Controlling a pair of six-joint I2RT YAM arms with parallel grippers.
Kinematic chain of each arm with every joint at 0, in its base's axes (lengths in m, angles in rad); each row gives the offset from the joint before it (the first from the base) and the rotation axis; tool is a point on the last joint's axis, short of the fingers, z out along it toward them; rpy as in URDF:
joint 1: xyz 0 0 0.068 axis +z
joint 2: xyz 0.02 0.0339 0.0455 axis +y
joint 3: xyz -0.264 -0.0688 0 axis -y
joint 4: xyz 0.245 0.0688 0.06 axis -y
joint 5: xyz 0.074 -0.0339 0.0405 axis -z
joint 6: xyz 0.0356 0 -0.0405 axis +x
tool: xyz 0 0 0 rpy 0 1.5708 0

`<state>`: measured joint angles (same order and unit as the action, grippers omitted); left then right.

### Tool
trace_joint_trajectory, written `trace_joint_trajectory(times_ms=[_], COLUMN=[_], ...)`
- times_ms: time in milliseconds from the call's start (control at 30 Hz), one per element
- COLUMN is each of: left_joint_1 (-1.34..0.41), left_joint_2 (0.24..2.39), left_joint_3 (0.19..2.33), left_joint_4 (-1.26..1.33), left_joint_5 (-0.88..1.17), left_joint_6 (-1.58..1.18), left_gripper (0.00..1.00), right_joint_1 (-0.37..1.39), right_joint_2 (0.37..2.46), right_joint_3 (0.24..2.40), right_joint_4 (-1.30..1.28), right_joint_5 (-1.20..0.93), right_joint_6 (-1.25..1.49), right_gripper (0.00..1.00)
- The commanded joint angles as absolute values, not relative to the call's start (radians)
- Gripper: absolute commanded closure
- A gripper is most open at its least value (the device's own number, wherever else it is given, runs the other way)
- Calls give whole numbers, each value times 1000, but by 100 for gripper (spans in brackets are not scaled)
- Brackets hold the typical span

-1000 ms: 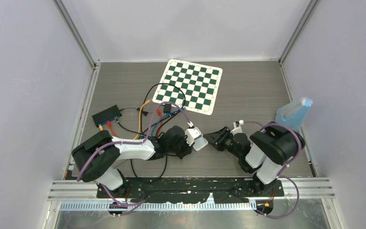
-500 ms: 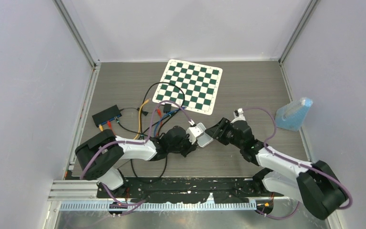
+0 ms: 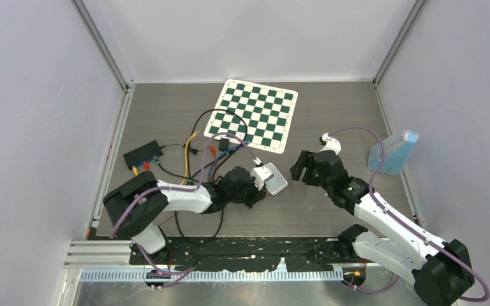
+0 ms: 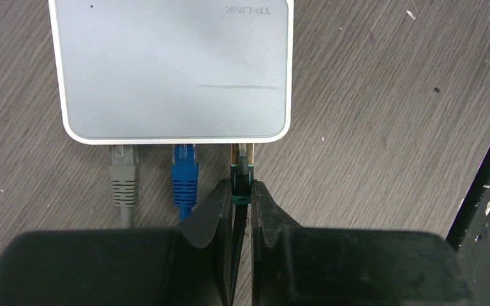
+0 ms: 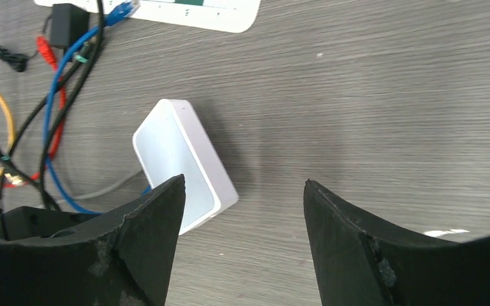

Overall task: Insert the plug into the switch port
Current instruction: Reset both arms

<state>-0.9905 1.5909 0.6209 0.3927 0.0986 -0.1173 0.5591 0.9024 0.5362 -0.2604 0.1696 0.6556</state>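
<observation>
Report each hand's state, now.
Left hand: closed on the green plug, at the edge of the white switch.
Right hand: open, holding nothing.

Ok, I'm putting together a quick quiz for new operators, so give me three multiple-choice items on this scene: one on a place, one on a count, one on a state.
1. Where on the table does the blue bottle stand?
A) at its right edge
B) at its left edge
C) in the middle

2. How many plugs meet the edge of the switch?
A) one
B) three
C) five

3. How is the right gripper?
A) open, empty
B) shut on the switch
C) shut on a cable

Answers:
1 A: the top view shows it by the right rail.
2 B: the left wrist view shows a grey plug, a blue plug and the plug pinched in the left gripper.
3 A: its fingers stand apart with nothing between them.
</observation>
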Motion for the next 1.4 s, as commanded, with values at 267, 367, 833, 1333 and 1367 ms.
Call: trace_joint_trajectory(times_ms=[267, 367, 833, 1333, 1367], left_joint_1=[-988, -988, -891, -882, -882], left_joint_2=[1572, 1498, 956, 637, 637], left_joint_3=[667, 677, 1015, 978, 975], left_joint_4=[410, 347, -313, -393, -399], left_joint_5=[115, 101, -327, -432, -436], left_joint_6=[-142, -158, -192, -152, -148], left_gripper=[61, 40, 0, 0, 0], right_joint_1=[554, 554, 554, 555, 554], right_joint_2=[756, 736, 570, 494, 496], right_joint_3=[813, 853, 927, 873, 873], right_joint_4=[-588, -619, -639, -582, -582], right_joint_5=[355, 373, 333, 288, 284], right_joint_6=[448, 433, 323, 347, 346], right_gripper=[6, 4, 4, 5, 4])
